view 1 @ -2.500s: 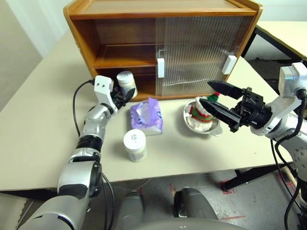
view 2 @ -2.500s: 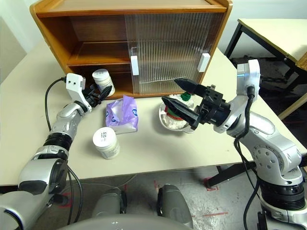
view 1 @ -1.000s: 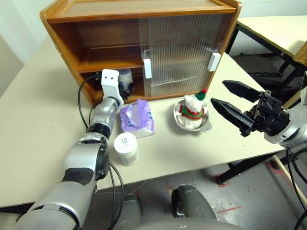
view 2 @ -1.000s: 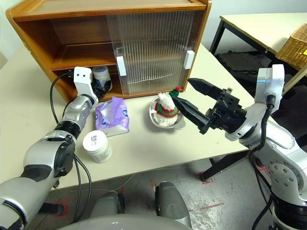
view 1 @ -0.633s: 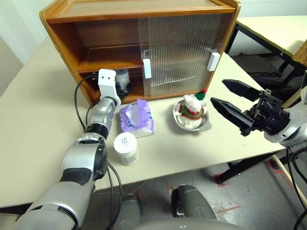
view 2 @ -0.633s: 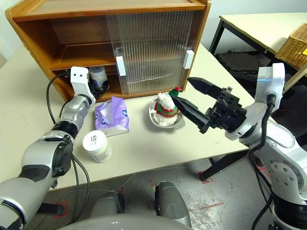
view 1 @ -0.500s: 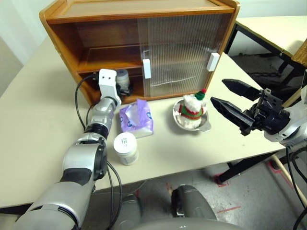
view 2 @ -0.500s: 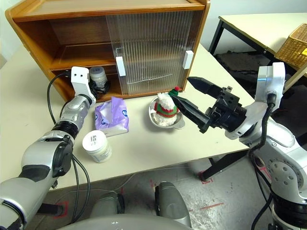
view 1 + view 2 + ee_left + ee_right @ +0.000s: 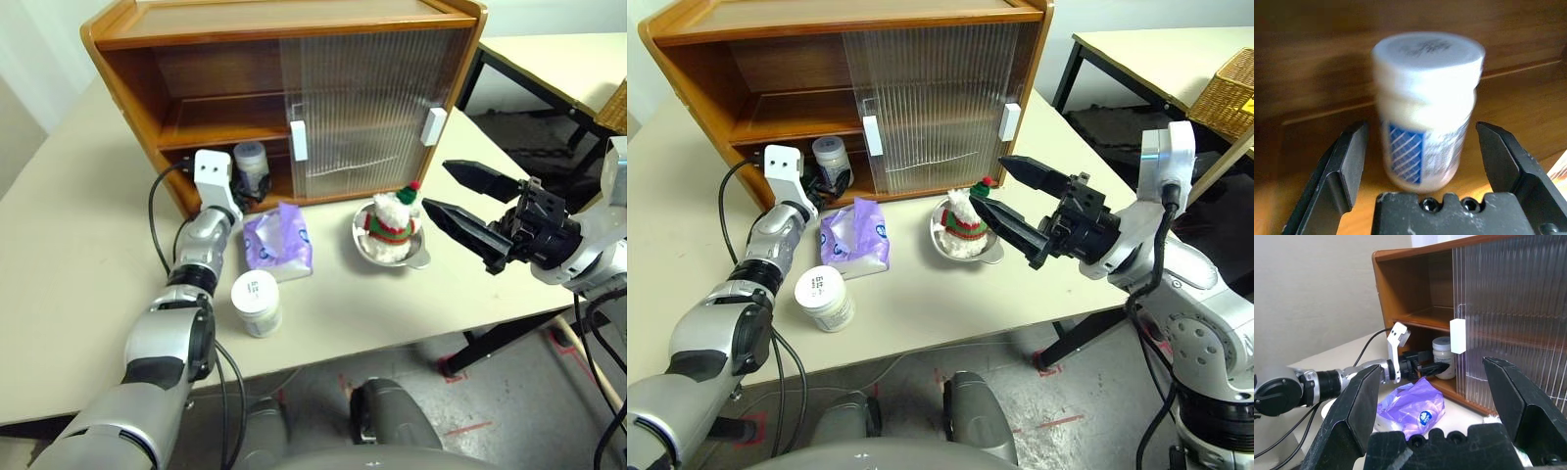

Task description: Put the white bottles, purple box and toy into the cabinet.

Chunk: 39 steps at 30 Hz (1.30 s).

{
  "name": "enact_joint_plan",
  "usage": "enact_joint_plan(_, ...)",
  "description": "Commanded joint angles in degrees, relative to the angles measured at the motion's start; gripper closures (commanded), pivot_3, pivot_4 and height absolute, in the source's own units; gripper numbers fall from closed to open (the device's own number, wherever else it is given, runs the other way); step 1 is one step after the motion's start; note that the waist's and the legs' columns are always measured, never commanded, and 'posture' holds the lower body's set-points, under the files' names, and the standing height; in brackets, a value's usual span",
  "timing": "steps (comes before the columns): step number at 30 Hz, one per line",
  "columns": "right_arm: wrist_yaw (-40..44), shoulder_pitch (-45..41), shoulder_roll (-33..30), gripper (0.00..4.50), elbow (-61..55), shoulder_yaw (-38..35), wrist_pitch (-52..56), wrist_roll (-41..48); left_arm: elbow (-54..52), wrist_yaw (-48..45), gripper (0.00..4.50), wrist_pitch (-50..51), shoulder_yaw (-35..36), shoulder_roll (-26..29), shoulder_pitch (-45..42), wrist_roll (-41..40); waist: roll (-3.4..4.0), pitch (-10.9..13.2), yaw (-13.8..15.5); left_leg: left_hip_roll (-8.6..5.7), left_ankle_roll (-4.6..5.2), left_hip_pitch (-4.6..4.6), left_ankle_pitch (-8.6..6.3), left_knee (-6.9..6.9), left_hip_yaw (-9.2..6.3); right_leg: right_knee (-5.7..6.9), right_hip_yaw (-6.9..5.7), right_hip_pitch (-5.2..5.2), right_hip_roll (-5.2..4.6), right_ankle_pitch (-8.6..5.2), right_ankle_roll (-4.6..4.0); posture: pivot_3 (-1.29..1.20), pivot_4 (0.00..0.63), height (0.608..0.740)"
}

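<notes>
On cabinet (image 9: 127, 59) shelf one white bottle (image 9: 251, 163), one on table (image 9: 257, 302), both claws wide

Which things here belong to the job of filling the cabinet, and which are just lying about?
Belonging to the job:
orange-brown wooden cabinet
small white plastic bottle on its lower shelf
second white plastic bottle on the table
soft purple tissue box
white plush toy in striped sweater

Lying about:
shiny steel bowl under the toy

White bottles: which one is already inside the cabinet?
The bottle on the cabinet's lower shelf, between the open left gripper's fingers. The other bottle stands on the table.
</notes>
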Motion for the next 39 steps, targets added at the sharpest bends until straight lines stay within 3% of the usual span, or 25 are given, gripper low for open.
enact_joint_plan(1,0.8,-0.9,-0.3,0.00,0.9,0.7,-0.3,-0.5,-3.0,-0.2,0.04,0.5,0.6,0.7,2.2,-1.0,0.00,0.0,0.3,0.00,0.00,0.00,0.00,0.01,0.00,0.01,0.00,0.00,0.00,0.00,0.00,-0.15,0.000,0.740)
enact_joint_plan(11,1.5,-1.7,0.1,0.00,1.7,1.3,-0.3,-1.0,-14.6,-1.5,0.04,3.6,0.5,0.3,8.8,-2.8,-0.01,0.0,2.5,0.00,0.00,0.01,0.00,0.02,0.03,0.01,0.03,-0.01,0.01,0.00,-0.01,-0.14,0.000,0.740)
enact_joint_plan(12,1.5,-1.7,0.2,0.00,1.7,1.4,-0.4,-1.1,-15.1,-1.1,0.20,4.0,0.6,0.2,9.0,-2.9,-0.01,0.0,2.6,0.00,0.00,0.01,0.00,0.02,0.03,0.02,0.04,-0.01,0.01,0.00,-0.01,-0.14,0.000,0.740)
enact_joint_plan(15,1.5,-1.9,0.3,0.00,1.8,1.5,-0.4,-1.2,-14.8,0.4,0.98,4.8,1.2,-0.3,8.8,-3.2,-0.03,0.0,2.8,0.00,0.00,0.00,0.00,0.03,0.02,0.02,0.02,-0.01,0.01,0.01,-0.02,-0.14,0.000,0.740)
enact_joint_plan(24,1.0,-2.0,0.2,0.00,1.2,1.5,-0.1,-0.9,-11.4,5.1,4.48,4.1,0.9,-3.1,6.2,-2.3,-0.08,-0.1,2.8,0.00,0.00,0.00,0.00,0.06,0.02,0.02,0.03,0.00,0.01,0.01,-0.01,-0.15,0.000,0.740)
enact_joint_plan(39,-0.4,-0.7,-0.1,0.00,-0.2,0.7,0.2,-0.2,-5.9,12.6,4.48,1.4,2.4,-2.8,2.7,-2.1,-0.14,-0.1,2.5,-0.01,0.00,0.00,0.00,0.07,0.02,0.02,0.03,0.00,0.02,0.01,0.00,-0.17,0.000,0.740)
